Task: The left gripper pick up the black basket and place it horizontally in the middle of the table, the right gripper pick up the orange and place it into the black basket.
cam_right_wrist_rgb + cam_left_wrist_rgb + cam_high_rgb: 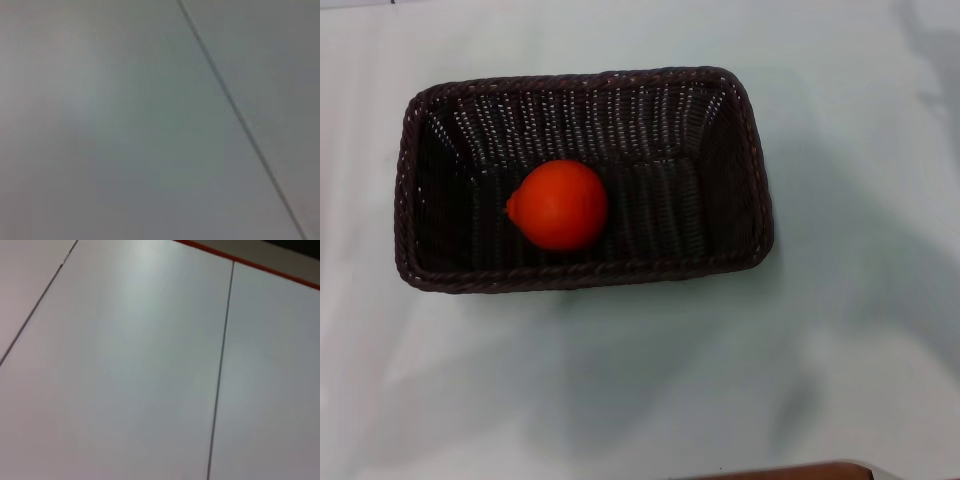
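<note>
- We see the black basket [582,180] lying lengthwise on the white table [860,330], the orange [560,205] inside it, left of its middle, neck toward the left wall.
- Neither of our grippers appears in any view, so their grip and places relative to them cannot be told.
- Bare tabletop surrounds the basket; both wrist views show only pale seamed surface.

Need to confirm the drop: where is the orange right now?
In the head view the orange lies inside the black basket, on its floor toward the robot's left end, near the front wall.
</note>
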You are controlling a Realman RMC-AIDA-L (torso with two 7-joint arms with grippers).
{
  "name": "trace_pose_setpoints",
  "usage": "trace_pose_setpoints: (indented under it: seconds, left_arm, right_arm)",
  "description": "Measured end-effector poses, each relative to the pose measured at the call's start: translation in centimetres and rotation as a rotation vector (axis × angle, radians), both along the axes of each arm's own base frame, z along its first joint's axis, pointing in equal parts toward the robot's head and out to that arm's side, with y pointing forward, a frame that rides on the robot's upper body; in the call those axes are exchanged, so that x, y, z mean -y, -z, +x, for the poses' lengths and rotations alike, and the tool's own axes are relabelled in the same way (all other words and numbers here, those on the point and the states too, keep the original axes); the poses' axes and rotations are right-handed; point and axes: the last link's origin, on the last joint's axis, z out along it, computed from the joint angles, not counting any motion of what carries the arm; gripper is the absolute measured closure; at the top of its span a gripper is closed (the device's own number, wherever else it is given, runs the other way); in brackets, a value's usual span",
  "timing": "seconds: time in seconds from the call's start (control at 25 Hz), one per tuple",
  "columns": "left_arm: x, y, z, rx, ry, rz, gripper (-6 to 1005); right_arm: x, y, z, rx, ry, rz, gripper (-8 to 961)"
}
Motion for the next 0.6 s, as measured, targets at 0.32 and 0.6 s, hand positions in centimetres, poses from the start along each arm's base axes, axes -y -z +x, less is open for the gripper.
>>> trace_pose_setpoints:
  seconds: [0.32,0.6]
  left_arm:
    - [-0.4,0.1,0.2,0.001,0.000,0.003,460]
    - [-0.5,0.1,0.2,0.001,-0.001,0.004,460]
  right_arm:
    - [-1.1,0.1,-0.4,-0.014,0.003,-0.007,28]
    - [-2.5,0.3,-1.5,-0.018,-0.025,-0.014,28]
